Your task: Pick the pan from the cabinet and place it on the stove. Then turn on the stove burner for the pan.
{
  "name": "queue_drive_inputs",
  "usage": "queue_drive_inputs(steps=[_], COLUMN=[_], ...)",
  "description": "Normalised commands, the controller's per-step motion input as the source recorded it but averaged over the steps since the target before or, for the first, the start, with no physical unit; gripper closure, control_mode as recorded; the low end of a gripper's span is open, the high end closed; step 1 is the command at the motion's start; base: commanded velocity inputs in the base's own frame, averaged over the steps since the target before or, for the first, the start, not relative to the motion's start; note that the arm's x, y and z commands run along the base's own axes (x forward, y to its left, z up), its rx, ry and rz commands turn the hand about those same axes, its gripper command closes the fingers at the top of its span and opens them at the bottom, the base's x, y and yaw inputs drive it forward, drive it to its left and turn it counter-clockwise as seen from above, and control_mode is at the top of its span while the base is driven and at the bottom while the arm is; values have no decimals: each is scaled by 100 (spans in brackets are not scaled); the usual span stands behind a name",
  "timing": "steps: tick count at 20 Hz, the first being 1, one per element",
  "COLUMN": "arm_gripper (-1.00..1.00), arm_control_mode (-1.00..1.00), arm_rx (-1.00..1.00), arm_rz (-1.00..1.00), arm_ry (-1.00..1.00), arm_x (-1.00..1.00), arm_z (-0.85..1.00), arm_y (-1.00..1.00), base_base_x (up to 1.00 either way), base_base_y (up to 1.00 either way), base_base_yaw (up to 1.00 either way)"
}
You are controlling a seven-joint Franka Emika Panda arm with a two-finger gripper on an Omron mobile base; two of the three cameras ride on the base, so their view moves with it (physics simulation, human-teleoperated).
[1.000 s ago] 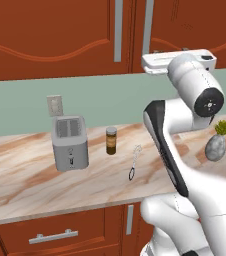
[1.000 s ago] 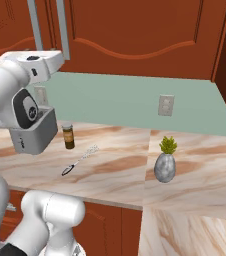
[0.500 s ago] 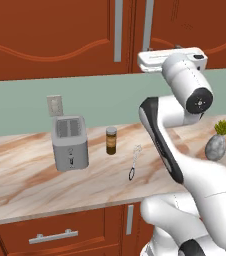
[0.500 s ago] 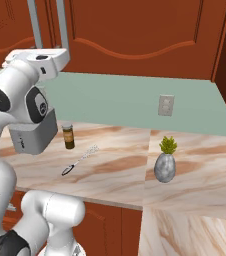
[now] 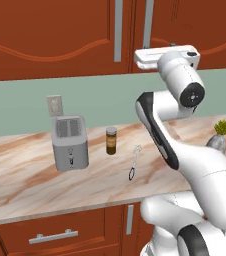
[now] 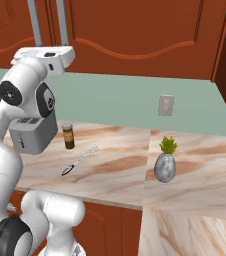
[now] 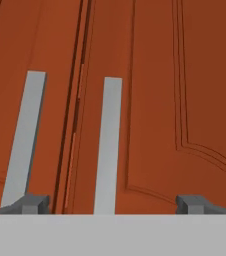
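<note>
Two grey handles (image 7: 107,145) before wide-open pincer (image 7: 112,204).

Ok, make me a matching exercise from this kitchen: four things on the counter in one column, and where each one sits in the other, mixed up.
Things:
1. grey metal toaster
2. small brown spice jar with a grey lid
3. thin wire whisk
4. little green plant in a grey oval vase

Places:
A. lying flat, nearer the counter's front edge than the jar
B. below the wall outlet, furthest left
C. alone on the right stretch of the counter
D. upright between toaster and whisk

Pairs: 1-B, 2-D, 3-A, 4-C
</note>
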Motion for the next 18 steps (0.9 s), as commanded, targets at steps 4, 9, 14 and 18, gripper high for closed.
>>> queue_drive_inputs(steps=[4,9,14,18], arm_gripper=[-100,-100,-100,-100], arm_control_mode=[-100,-100,-100,-100], arm_rx=[0,0,0,0], arm_rz=[0,0,0,0], arm_ry=[0,0,0,0], arm_x=[32,34,36,35], arm_z=[0,0,0,0], arm_y=[1,1,5,4], base_base_x=[0,0,0,0], base_base_y=[0,0,0,0], base_base_yaw=[0,0,0,0])
